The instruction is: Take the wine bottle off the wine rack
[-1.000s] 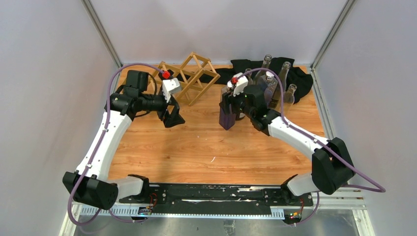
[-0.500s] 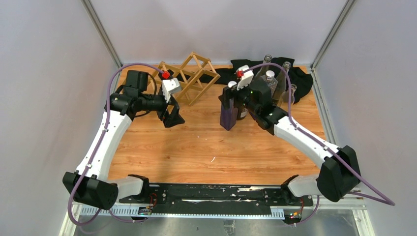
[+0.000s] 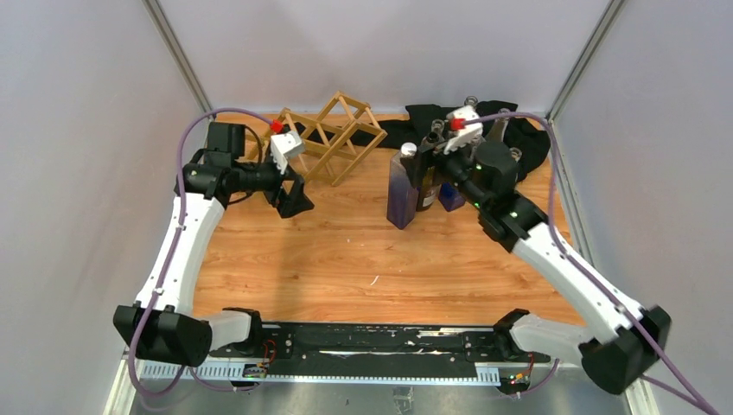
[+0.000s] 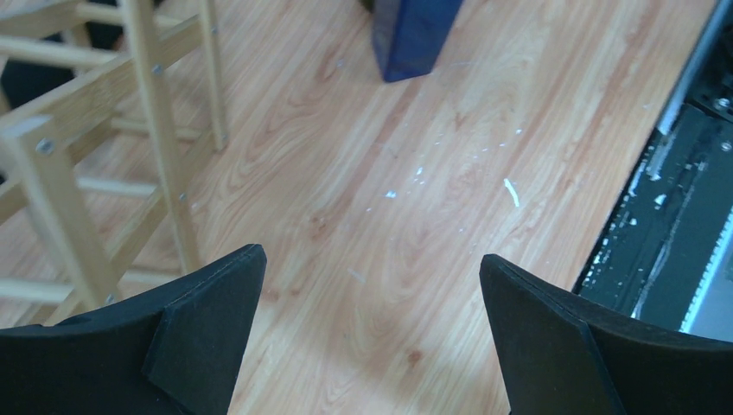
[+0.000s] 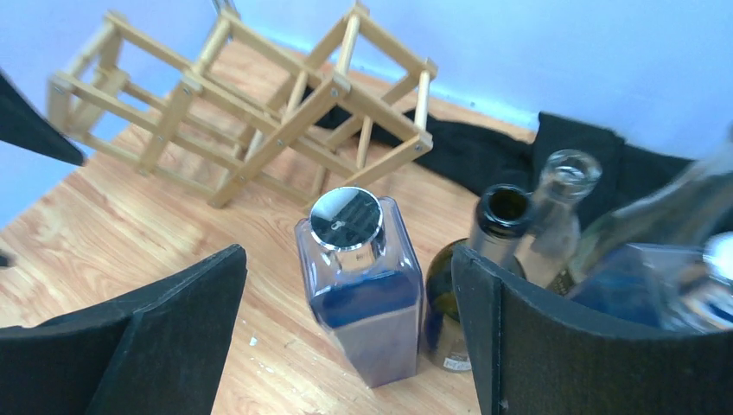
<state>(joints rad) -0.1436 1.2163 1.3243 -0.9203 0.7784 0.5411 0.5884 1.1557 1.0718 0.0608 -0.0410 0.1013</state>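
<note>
A crumpled black cloth (image 5: 484, 156) lies at the far edge of the wooden table (image 3: 346, 251).

My table is a board of orange-brown wood-grain laminate (image 3: 346, 251), with a black metal rail (image 3: 380, 341) along its near edge. Far and left of centre stands the light natural-wood lattice wine rack (image 3: 333, 138). A crumpled black cloth (image 3: 527, 143) lies at the far right. On the bare wood right of the rack, a square purple glass bottle with a silver cap (image 3: 400, 192) stands upright, with a dark green round bottle (image 3: 426, 186) just beside it on its right. Small white flecks (image 3: 374, 280) mark the wood nearer me.
</note>
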